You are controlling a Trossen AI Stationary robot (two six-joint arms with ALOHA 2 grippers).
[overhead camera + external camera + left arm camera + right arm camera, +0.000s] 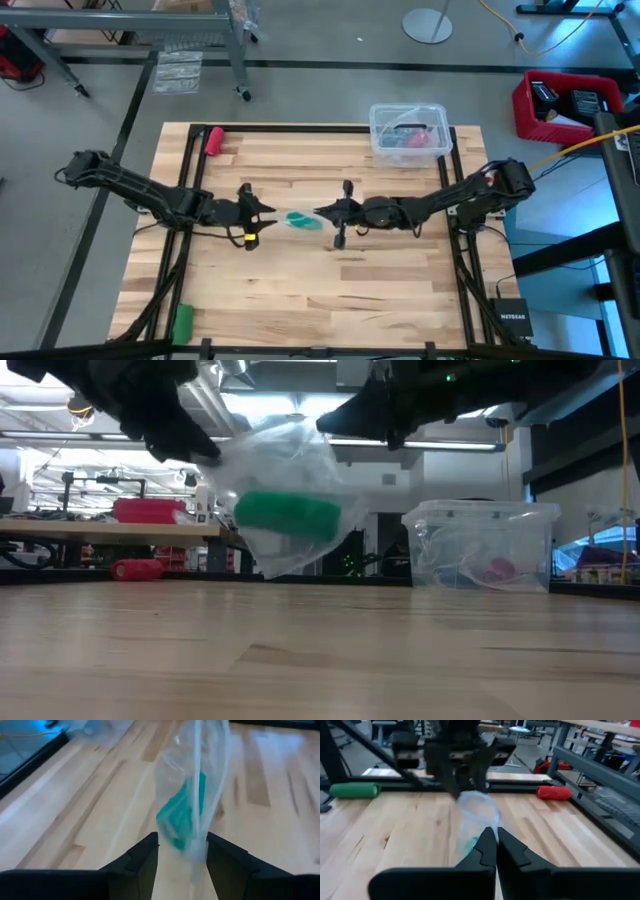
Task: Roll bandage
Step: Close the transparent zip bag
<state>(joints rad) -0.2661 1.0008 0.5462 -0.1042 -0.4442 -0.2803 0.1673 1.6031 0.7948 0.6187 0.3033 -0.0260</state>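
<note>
The bandage is a teal-green roll inside a clear plastic bag, which hangs above the middle of the table between my two grippers. My right gripper is shut on the bag and comes from the table's right. My left gripper comes from the left and is open. Its fingers stand on either side of the bag's end, with the bandage just beyond them. My right gripper pinches the bag's thin clear film between its two fingers, coming in about level from the table's right. The bag is lifted clear of the table, and the bandage lies in its sagging lower part. Whether my left gripper's fingers touch the bag, I cannot tell.
A clear lidded bin stands at the far right of the table. A pink-red roll lies at the far left and a bright green roll at the near left. Bare wood stretches under the bag and toward the near edge.
</note>
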